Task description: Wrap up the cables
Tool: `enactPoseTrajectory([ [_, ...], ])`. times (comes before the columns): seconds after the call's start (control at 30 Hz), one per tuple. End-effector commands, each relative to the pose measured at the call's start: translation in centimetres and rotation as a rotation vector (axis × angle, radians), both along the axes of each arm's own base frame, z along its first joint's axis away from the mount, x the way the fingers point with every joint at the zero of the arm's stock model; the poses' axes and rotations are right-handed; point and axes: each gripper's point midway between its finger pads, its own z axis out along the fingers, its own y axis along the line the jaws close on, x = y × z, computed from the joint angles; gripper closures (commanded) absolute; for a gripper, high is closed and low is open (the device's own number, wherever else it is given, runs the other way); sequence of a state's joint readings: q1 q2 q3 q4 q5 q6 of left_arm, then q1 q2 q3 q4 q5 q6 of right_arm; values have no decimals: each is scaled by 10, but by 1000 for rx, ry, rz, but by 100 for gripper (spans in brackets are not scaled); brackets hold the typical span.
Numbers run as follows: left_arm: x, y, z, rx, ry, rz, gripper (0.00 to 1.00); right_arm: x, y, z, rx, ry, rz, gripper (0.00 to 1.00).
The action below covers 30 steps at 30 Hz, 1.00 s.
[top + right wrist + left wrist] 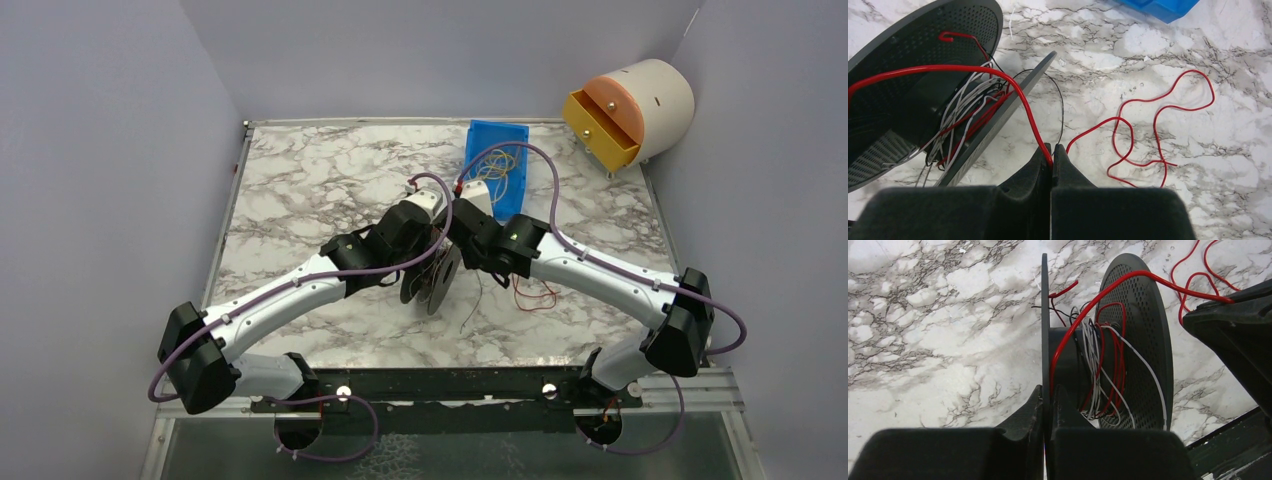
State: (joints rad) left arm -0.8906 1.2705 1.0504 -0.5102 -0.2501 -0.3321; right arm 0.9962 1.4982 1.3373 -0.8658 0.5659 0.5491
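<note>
A black spool [432, 280] with two perforated flanges stands on edge at the table's middle. White, red and black cables [1098, 365] are wound round its hub. My left gripper [1048, 395] is shut on the thin near flange [1044, 315], one finger on each side of it. From my left gripper's fingertips a red cable [1138, 273] arcs over the far flange [1148, 340] to my right gripper [1052, 150]. That gripper is shut on the red cable [948, 66], just right of the spool [908, 40]. Past its fingertips the cable's slack [1158, 115] lies in loose loops on the marble.
A blue bin [497, 160] with thin coloured wires sits behind the arms. A cream cylindrical drawer unit [630, 110] with a yellow drawer stands at the back right corner. Loose red cable [535, 295] lies under the right arm. Walls close in the table.
</note>
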Motion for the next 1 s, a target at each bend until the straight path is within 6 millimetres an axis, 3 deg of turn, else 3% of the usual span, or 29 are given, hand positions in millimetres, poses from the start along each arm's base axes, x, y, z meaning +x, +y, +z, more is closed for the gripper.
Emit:
enactPoseTrajectory([
  [0.0,-1,-2,2,-17,-9,-22,100,11,3,12,-4,-75,-27,99],
  [0.3,-6,4,18,-31,-43,-50,100,21,-7,15,-56,-138,-69,99],
  [0.53,-17,5,31,-55,-67,-119,100,28,-14,12,-57,-183,-97,80],
  [0.97,-37,9,58,-109,-80,-198,100,41,-28,-9,103,-198,-129,66],
])
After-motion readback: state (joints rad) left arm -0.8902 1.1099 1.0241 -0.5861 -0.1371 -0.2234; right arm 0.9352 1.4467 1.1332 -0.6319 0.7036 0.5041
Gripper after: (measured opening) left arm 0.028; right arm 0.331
